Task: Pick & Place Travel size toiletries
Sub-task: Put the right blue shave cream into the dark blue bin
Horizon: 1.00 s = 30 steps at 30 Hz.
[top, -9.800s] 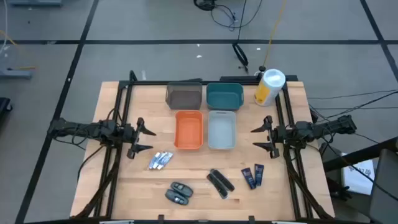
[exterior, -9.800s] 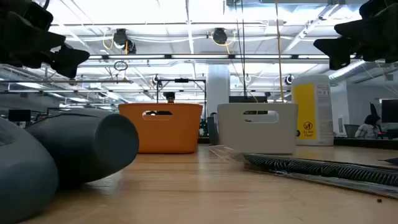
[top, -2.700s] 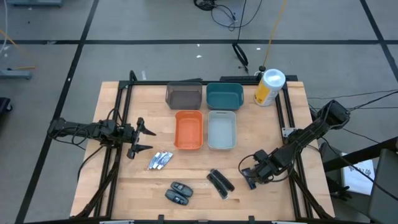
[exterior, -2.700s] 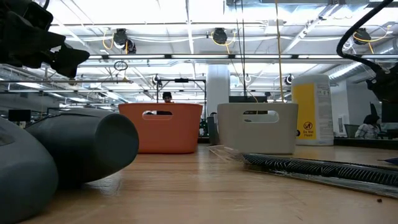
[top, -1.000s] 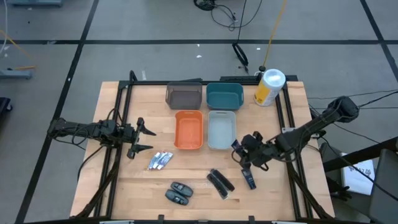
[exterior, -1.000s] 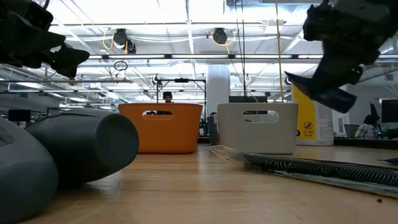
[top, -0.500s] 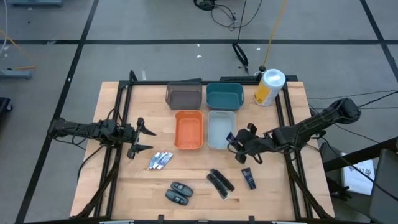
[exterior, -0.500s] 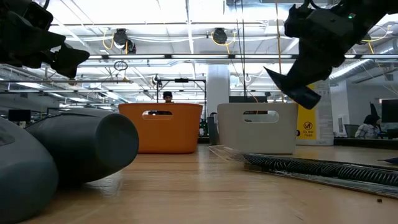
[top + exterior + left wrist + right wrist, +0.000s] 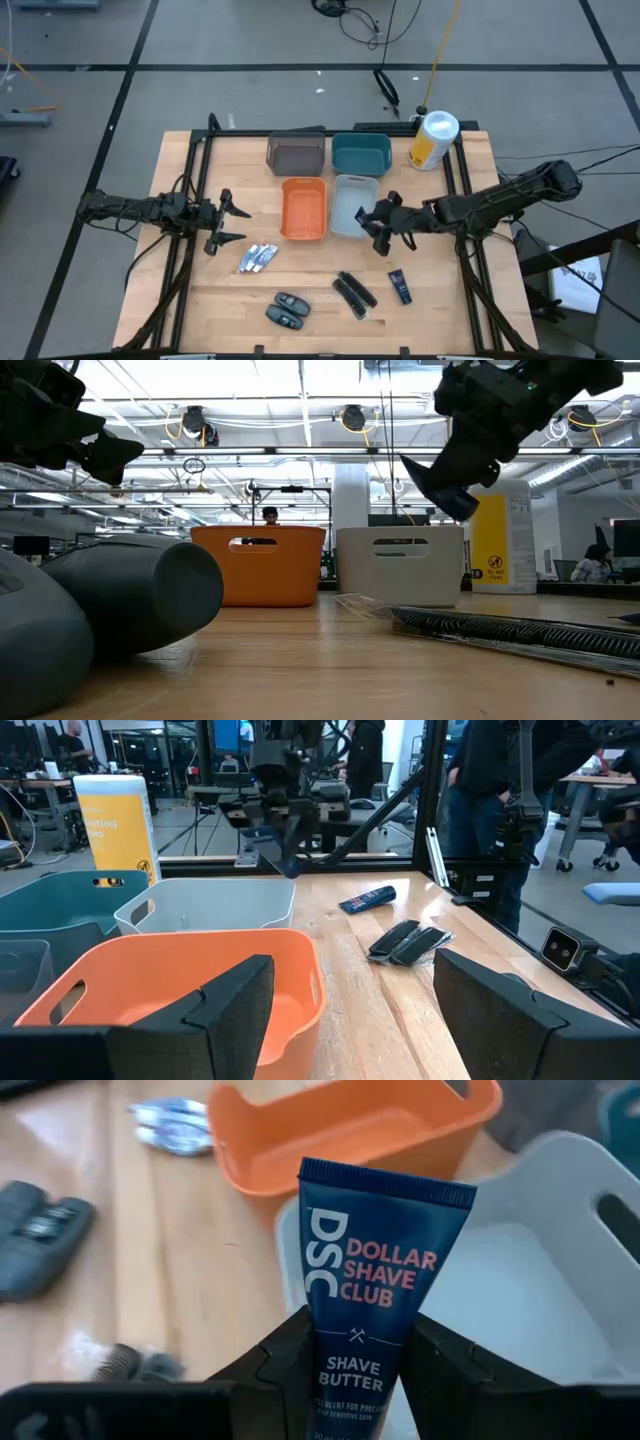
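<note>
Blue tube (image 9: 378,1293): in the high view we find the right gripper (image 9: 374,224) at the grey bin (image 9: 352,190), over its right rim, with a second blue tube (image 9: 400,286) lying on the counter (image 9: 440,320) nearby. The left gripper (image 9: 235,222) waits spread wide at the counter's left side.

Low view: we see the right gripper (image 9: 440,485) raised above the grey bin (image 9: 400,565).

Right wrist view: we note the fingers (image 9: 290,1355) half-closed, clamping the tube above the grey bin (image 9: 520,1300), beside the orange bin (image 9: 350,1125).
</note>
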Each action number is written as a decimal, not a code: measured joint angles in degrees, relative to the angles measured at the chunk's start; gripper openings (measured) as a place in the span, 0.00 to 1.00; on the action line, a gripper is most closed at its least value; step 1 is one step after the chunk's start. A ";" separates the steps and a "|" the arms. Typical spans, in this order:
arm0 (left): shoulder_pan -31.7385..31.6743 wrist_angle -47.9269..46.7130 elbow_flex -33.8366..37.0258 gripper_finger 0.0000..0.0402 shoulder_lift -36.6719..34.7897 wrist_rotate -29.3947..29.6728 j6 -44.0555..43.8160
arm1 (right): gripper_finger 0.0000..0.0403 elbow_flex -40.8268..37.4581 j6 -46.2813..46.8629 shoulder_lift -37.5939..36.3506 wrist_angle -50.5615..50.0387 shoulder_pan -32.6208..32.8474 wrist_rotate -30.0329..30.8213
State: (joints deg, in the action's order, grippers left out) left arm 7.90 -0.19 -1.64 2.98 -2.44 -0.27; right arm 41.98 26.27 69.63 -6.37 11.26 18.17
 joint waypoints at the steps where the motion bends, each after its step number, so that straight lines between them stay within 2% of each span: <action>1: 0.00 0.00 0.01 0.68 0.02 0.00 0.00 | 0.30 0.00 -0.91 0.00 0.74 -0.37 -0.51; 13: 0.00 -0.01 0.01 0.68 0.00 0.00 0.00 | 0.30 0.00 -11.64 0.00 8.94 -8.79 -0.50; 30: 0.00 0.00 0.01 0.68 0.00 0.00 0.00 | 0.30 0.00 -19.49 0.02 19.07 -28.11 -0.50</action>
State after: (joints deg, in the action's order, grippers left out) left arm 7.90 -0.19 -1.63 2.98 -2.44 -0.27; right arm 41.98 6.78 69.65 12.70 -16.86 17.67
